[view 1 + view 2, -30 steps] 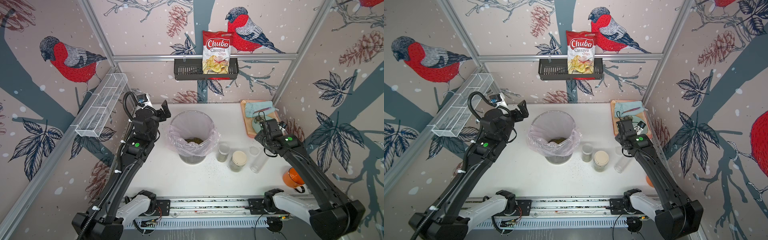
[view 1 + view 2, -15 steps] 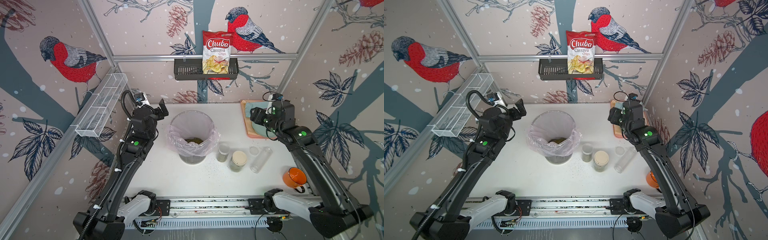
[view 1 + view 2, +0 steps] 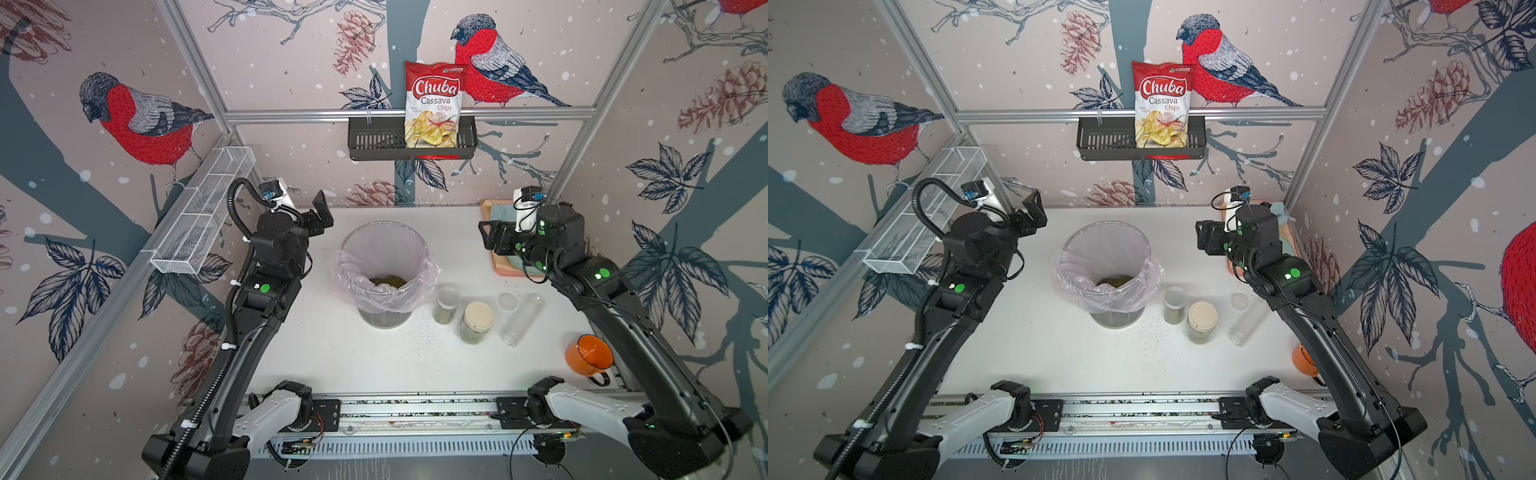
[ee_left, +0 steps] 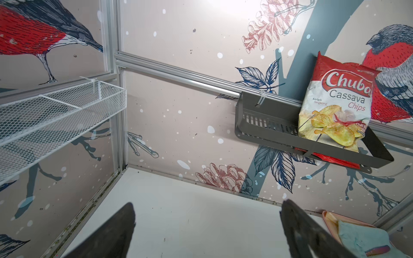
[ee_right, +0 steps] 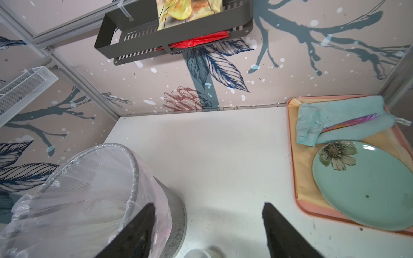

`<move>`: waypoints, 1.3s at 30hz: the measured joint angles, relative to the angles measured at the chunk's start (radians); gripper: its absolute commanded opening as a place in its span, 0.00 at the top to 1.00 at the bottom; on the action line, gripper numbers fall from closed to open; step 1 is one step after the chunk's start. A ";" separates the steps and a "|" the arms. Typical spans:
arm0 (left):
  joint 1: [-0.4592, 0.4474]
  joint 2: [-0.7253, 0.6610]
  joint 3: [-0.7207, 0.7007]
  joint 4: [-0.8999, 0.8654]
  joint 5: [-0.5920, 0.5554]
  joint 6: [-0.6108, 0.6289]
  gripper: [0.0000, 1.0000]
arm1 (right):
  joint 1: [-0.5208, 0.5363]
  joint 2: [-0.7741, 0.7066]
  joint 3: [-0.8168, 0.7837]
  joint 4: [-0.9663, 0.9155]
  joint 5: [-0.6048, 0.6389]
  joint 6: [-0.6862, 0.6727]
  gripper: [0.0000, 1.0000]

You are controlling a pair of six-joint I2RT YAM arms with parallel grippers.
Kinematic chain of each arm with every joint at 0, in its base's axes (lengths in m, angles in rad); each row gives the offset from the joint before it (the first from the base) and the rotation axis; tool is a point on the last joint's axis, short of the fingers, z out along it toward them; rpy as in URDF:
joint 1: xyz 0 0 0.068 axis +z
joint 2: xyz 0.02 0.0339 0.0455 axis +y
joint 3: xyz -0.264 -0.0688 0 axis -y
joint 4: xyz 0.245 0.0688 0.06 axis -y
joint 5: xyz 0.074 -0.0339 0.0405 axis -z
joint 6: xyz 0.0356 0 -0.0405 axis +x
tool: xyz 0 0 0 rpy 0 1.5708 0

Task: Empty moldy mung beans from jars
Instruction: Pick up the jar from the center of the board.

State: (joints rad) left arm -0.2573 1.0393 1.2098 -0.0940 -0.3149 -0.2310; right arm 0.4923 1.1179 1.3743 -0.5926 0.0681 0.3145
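Over the last second the right arm has risen from its low reach by the pink tray (image 5: 290, 138) and the left arm has lifted a little. Nearest on the white tabletop (image 3: 332, 357), the tall narrow clear tube (image 3: 521, 320) lies on its side and looks empty, with a small clear lid (image 3: 508, 301) just beyond it. Beside the tube stand the round-shouldered clear jar with the cream lid (image 3: 477, 322) and the shorter clear cylinder (image 3: 447, 305), both still holding olive-green mung beans (image 3: 388, 281) like the heap in the mesh bin with the pink plastic liner (image 3: 345, 270). The step in hand looks like fetching the next jar. It should go best if the jaws straddle the cylinder squarely and carry it upright. Tip it only once its mouth is well inside the bin's rim, since loose grains already speckle the tabletop near the bin. Farther back, the right claw (image 3: 486, 239) hangs with its jaws apart and nothing between them. From it the cylinder lies at 7 o'clock, the cream-lidded jar at 6, the tube at 5 and the bin at 8, all well apart from it. The left claw (image 3: 322, 212), spread wide and empty, sits beyond the bin at its 10 o'clock.
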 measured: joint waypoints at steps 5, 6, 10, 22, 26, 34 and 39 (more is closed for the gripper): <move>0.000 0.011 0.029 -0.025 -0.002 0.006 0.01 | 0.009 0.057 0.050 -0.039 -0.003 -0.006 0.23; 0.000 0.014 0.029 -0.029 -0.002 0.015 0.01 | 0.016 0.067 0.061 -0.056 0.008 -0.006 0.23; 0.000 0.029 0.030 -0.039 -0.006 0.020 0.01 | 0.035 0.090 0.101 -0.118 0.066 -0.008 0.24; 0.000 0.038 0.030 -0.081 -0.041 0.022 0.01 | 0.106 0.155 0.115 -0.262 0.148 -0.003 0.25; 0.000 0.047 0.030 -0.080 -0.048 0.022 0.01 | 0.109 0.150 0.107 -0.269 0.160 -0.002 0.25; 0.000 0.040 0.005 -0.068 -0.030 0.021 0.01 | 0.111 0.143 0.066 -0.268 0.159 -0.001 0.25; 0.000 0.037 0.006 -0.068 -0.029 0.021 0.01 | 0.111 0.143 0.054 -0.276 0.166 0.000 0.25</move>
State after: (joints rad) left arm -0.2573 1.0767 1.2160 -0.1616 -0.3443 -0.2096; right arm 0.6029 1.2610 1.4281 -0.8688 0.2344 0.3141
